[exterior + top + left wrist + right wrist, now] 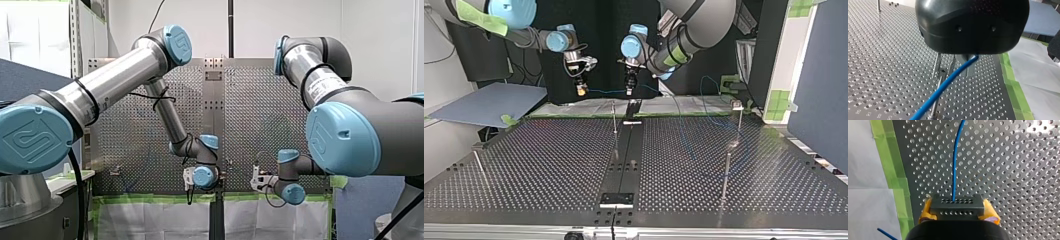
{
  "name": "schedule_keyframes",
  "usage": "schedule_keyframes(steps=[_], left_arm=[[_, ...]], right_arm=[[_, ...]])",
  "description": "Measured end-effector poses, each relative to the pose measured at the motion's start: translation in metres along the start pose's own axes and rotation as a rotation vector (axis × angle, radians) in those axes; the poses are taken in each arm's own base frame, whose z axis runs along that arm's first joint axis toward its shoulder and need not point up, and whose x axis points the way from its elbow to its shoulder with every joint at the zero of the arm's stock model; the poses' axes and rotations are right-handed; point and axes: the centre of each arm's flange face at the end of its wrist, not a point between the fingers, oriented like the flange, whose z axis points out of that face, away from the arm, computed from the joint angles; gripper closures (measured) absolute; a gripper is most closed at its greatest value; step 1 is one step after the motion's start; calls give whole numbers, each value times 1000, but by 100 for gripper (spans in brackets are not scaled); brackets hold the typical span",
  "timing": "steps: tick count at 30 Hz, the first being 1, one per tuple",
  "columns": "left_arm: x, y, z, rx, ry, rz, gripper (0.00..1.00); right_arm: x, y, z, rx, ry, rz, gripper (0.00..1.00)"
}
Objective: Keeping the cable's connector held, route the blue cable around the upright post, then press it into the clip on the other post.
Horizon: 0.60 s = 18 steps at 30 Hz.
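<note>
My right gripper [957,205] is closed, its yellow pads [926,210] clamping the dark grey rectangular connector [957,208] from both sides. The connector's face shows two rows of small holes. The thin blue cable [955,165] leaves the upper row and runs straight ahead of the gripper, above the perforated metal desk [1010,182]. Beside the gripper, a strip of green tape [890,170] edges the desk, with a white sheet [863,170] beyond it.

Further along the cable, my left gripper [967,65], black with metal fingers, appears closed on it. In the top view the cable hangs almost level between the two grippers, both held above the desk. Past my left gripper it droops down to the desk. Just under and slightly beside my left gripper stands a thin upright metal post [936,100], and the cable passes close by it without clearly touching.

Well apart from both grippers, on the side of my left gripper away from my right one, stands a second post with a small clip at its top [738,107]. The cable is not in this clip.
</note>
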Motion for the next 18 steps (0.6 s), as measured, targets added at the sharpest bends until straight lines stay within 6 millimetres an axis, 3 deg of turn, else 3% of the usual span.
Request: schedule_keyframes(steps=[18], left_arm=[[0,-7,3,83,0,31,100]], right_arm=[[3,22,0,17,-8,-6,100]])
